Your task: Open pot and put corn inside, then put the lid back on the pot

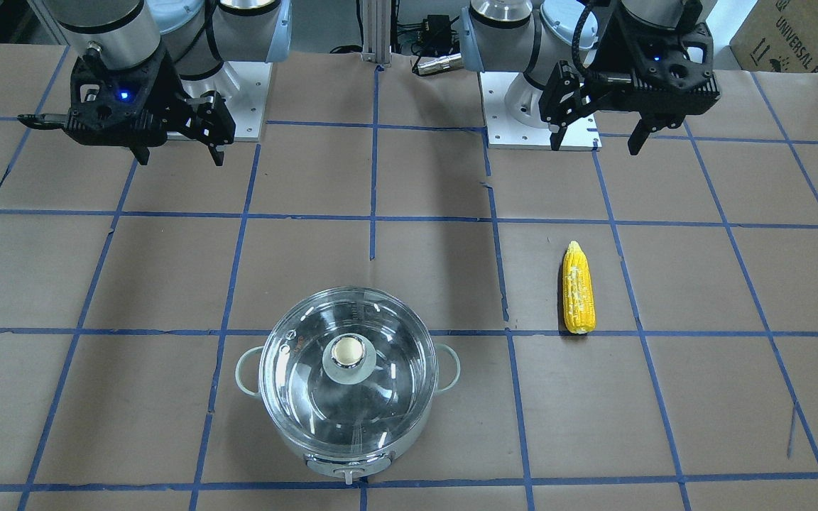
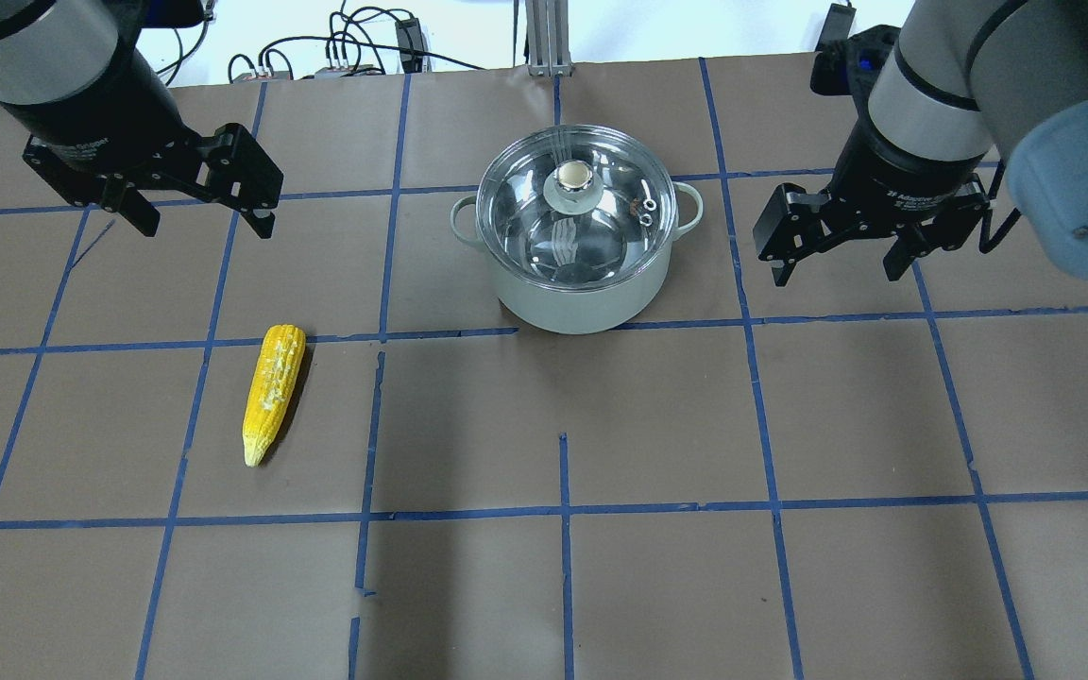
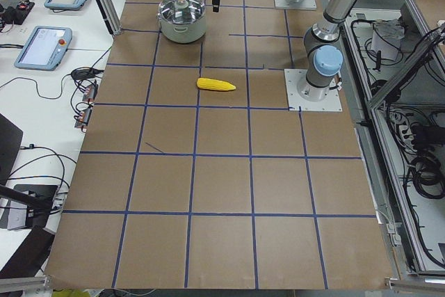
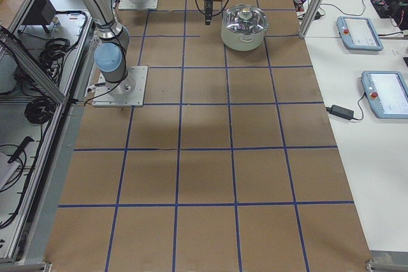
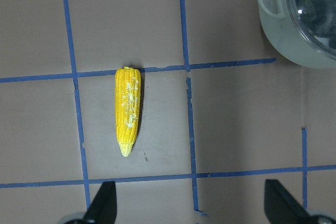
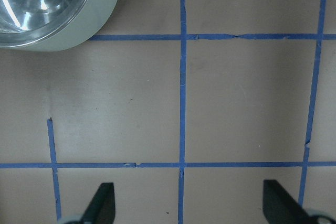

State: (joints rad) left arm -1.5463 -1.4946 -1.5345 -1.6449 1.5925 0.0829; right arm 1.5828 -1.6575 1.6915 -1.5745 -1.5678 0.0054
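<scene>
The pot point(image 2: 582, 293) stands on the table with the clear glass lid point(image 2: 574, 212) on it, cream-topped knob point(image 2: 573, 174) in the middle. It also shows in the front view point(image 1: 352, 454). The corn point(image 2: 272, 389) lies flat to the pot's left, tip toward the robot; it also shows in the front view point(image 1: 578, 289) and the left wrist view point(image 5: 127, 108). My left gripper point(image 2: 199, 222) is open and empty, raised above the corn. My right gripper point(image 2: 835, 269) is open and empty, raised to the right of the pot.
The table is brown paper with a blue tape grid point(image 2: 563, 510). Cables and a metal post point(image 2: 544, 38) stand at the far edge. Tablets lie on side tables point(image 4: 357, 30). A cardboard box point(image 1: 792, 35) sits by the robot's base.
</scene>
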